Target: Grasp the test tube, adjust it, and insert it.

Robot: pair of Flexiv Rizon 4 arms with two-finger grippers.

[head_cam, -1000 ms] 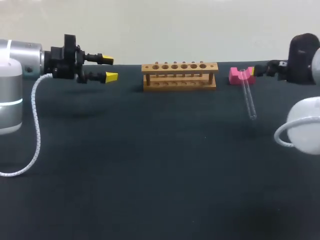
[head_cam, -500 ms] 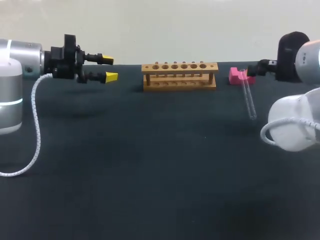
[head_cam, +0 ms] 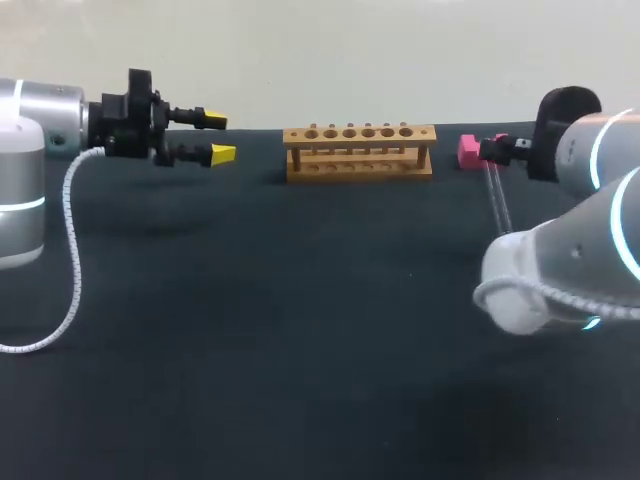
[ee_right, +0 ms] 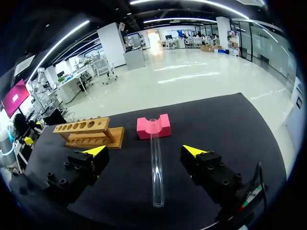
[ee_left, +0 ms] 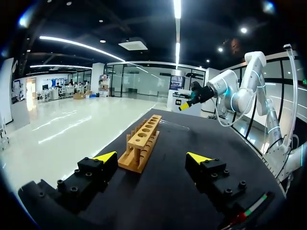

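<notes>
A clear glass test tube (ee_right: 156,167) lies on the black table (head_cam: 300,330) with its open end propped in the notch of a pink block (ee_right: 154,127). My right gripper (ee_right: 145,151) hovers open above it, one finger on either side of the tube and not touching it. In the head view the tube (head_cam: 497,200) and the pink block (head_cam: 467,150) are at the far right, partly behind my right arm (head_cam: 575,150). The wooden rack (head_cam: 360,150) with a row of holes stands at the back middle. My left gripper (head_cam: 216,137) is open and holds nothing, level with and left of the rack (ee_left: 142,141).
My right arm's elbow and its white cable (head_cam: 530,280) hang over the table's right side. The rack (ee_right: 88,132) stands beside the pink block, off to the side of the right gripper.
My right arm has swung inward from the right edge, so its gripper now sits over the tube and its elbow covers more of the table. The left arm has not moved.
</notes>
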